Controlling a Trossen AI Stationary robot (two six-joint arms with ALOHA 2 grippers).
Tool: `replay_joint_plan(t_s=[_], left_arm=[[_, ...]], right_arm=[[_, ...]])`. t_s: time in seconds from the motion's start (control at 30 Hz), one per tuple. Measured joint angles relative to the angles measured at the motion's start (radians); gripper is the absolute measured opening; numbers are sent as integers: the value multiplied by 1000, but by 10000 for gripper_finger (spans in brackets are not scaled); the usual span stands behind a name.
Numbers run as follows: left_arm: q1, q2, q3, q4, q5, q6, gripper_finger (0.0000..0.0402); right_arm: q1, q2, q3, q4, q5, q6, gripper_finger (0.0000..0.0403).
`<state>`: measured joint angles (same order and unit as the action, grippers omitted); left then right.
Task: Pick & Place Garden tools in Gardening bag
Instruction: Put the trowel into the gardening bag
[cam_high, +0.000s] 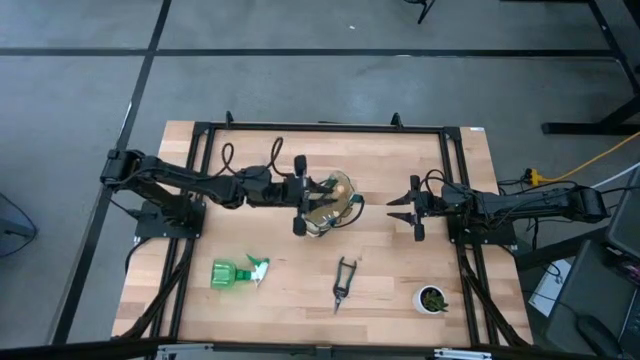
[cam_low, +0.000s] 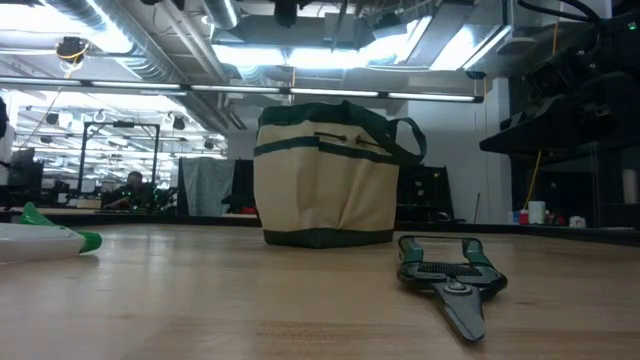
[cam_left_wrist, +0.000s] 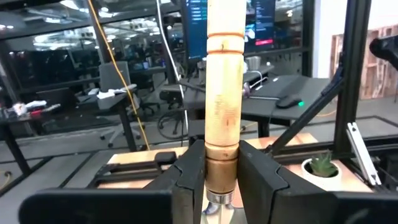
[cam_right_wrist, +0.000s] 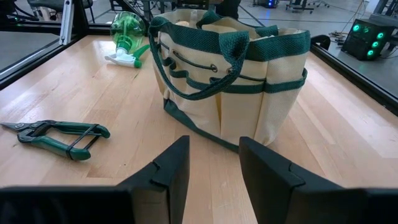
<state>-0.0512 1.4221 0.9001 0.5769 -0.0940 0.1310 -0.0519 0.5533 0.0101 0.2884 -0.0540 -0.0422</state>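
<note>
Grey concrete floor (cam_high: 330, 80); ceiling strip lights (cam_low: 330, 45) (bright) over desks.

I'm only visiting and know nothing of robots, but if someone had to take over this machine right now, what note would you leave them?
Left claw: shut on a wooden handle, above the bag at mid-table; which tool it is cannot be told.
Right claw: open, empty, beside the bag, facing it.
Spray bottle and shears lie on the table, near edge. The potted plant stays out.
Done: pale tool handle ends show in the bag; the rest of its inside is hidden.
Left: drop the held tool in, then bag the bottle and shears. Trowel not seen.
</note>
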Motion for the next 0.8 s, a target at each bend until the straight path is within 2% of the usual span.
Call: replay_joint_plan(t_s=[0.4, 0.6, 0.8], left_arm=[[-2, 171, 0, 110, 0, -39, 68], [1, 208, 0, 90, -80, -72, 68], [1, 209, 0, -11, -173, -116, 68]], right_arm=[[0, 0, 0, 0, 0, 0, 144], [0, 0, 0, 0, 0, 0, 144], [0, 0, 0, 0, 0, 0, 144]])
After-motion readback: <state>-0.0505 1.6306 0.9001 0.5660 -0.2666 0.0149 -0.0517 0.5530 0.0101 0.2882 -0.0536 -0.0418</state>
